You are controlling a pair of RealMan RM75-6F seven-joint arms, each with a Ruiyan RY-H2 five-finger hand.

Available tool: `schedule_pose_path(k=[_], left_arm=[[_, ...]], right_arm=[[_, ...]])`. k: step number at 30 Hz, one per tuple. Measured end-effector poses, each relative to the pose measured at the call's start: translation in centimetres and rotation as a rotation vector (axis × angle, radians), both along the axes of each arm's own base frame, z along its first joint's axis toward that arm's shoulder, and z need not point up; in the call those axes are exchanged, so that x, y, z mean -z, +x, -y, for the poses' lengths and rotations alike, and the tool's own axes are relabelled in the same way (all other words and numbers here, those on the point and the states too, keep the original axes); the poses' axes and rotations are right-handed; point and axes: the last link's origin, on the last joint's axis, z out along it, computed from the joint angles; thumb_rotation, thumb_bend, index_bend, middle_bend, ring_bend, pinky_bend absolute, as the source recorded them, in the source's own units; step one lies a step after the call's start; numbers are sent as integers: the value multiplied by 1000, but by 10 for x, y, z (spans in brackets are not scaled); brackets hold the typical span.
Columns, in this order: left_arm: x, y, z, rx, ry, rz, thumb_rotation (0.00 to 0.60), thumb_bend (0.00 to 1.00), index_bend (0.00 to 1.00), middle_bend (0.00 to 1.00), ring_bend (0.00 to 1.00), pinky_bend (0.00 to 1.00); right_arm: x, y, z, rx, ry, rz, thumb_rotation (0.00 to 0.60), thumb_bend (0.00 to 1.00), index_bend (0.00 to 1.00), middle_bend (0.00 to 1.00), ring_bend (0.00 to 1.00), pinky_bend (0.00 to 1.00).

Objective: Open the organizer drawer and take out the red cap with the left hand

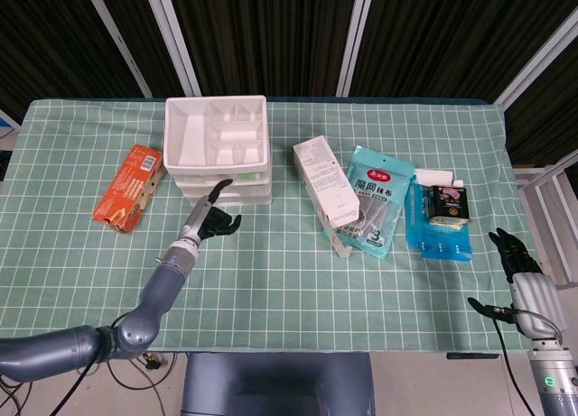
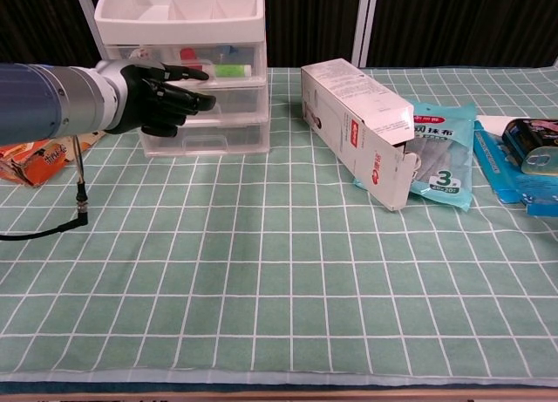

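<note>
My worry here is catching the wrong drawer front or pushing the whole organizer (image 2: 192,66) back on the cloth, since my left hand (image 2: 157,92) is at its front with fingers (image 2: 193,73) reaching across the upper drawers and nothing hooked. All drawers look closed. The red cap (image 2: 189,53) shows through the clear top drawer, left of a green item (image 2: 231,70). The hand is empty, fingers extended and slightly apart, forearm coming in low from the near left. My right hand (image 1: 519,254) rests idle at the near right table edge, fingers loosely apart, holding nothing
</note>
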Motion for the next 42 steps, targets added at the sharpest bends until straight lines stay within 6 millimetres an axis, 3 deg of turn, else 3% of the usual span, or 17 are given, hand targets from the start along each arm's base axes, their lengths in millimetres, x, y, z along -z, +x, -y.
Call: schedule_pose_path(k=[8,23,42], left_arm=[[5,7,-3,4,-13,61,600,449,15,1000,1000,1000],[10,5,-2,19,-24,52,600,449,129,1000,1000,1000],[11,1,17,54,-50,45,600,449,139,1000,1000,1000]], right_arm=[[0,0,0,1,1,4,600,9,0,0,0,215],[0,0,-1,5,2,10,600,9,0,0,0,215],[-2,-1,-1,8,-4,13,600,10,0,0,0,215]])
